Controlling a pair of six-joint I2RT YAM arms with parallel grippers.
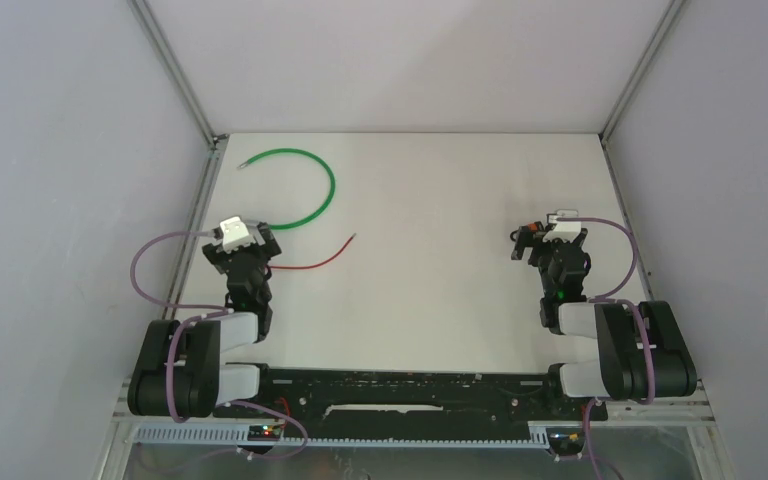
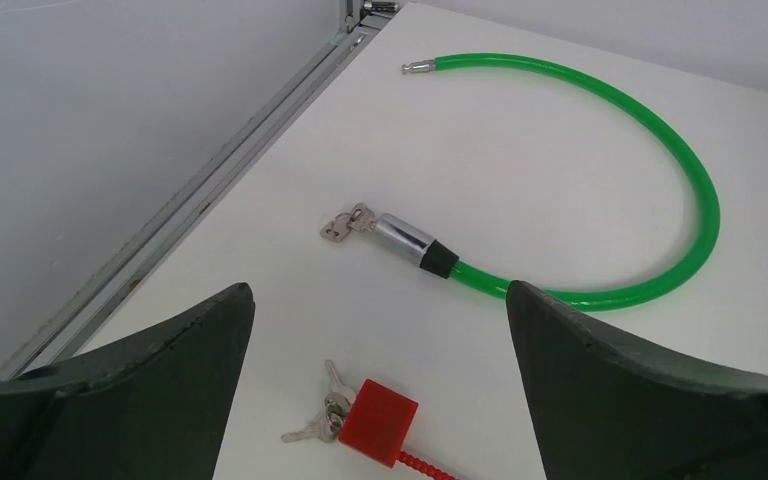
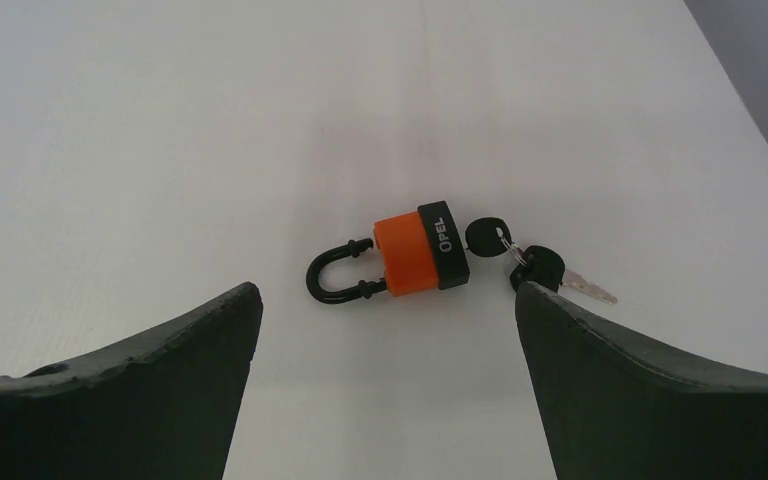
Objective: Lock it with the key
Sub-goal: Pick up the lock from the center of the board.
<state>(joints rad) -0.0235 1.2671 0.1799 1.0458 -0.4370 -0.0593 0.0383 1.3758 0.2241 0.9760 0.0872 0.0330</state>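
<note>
An orange padlock (image 3: 410,255) with a black shackle lies flat on the white table, a black-headed key (image 3: 482,237) in its base and a second key (image 3: 548,270) on the same ring. My right gripper (image 3: 385,288) stands open just short of it, holding nothing. In the left wrist view a red block lock (image 2: 380,420) with a bunch of keys (image 2: 320,415) lies between the fingers of my open left gripper (image 2: 378,290). From above, the padlock (image 1: 528,231) peeks out beside the right gripper (image 1: 550,245), and the left gripper (image 1: 245,248) hides the red block.
A green cable lock (image 2: 660,150) curves across the far left, its chrome cylinder (image 2: 405,240) carrying keys (image 2: 345,225). A thin red cable (image 1: 325,260) trails right from the red block. An aluminium frame rail (image 2: 210,190) and grey walls border the table's left side.
</note>
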